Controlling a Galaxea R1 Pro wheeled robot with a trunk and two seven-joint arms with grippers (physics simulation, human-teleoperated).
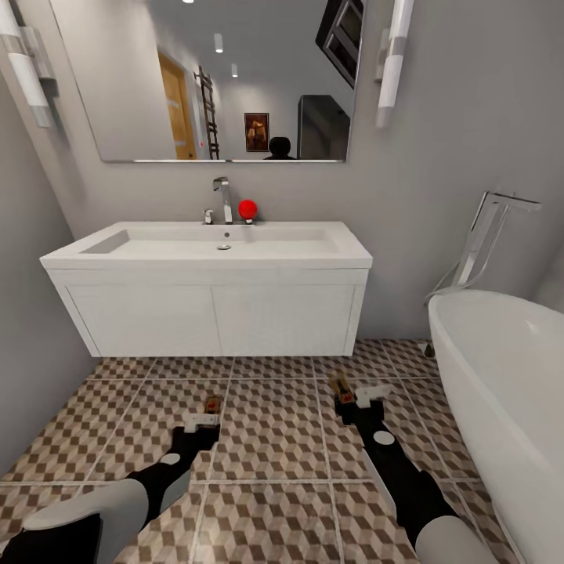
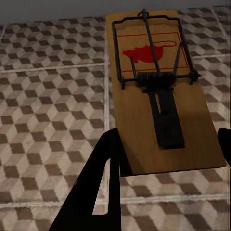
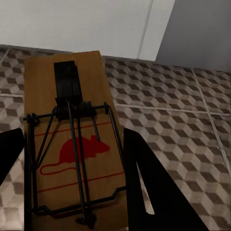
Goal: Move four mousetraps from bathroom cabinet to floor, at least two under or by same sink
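Left tool grasping mousetrap, right tool grasping second mousetrap, above bathroom floor

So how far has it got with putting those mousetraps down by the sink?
Nothing lies on the bathroom floor yet. In hand: the left gripper holds one mousetrap, the right gripper another mousetrap, both before the sink. Left: setting these down, then fetching two more.

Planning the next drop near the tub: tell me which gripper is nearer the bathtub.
Right. The right gripper, holding a mousetrap, sits just beside the bathtub; the left gripper, with its own mousetrap, is farther away, before the sink cabinet.
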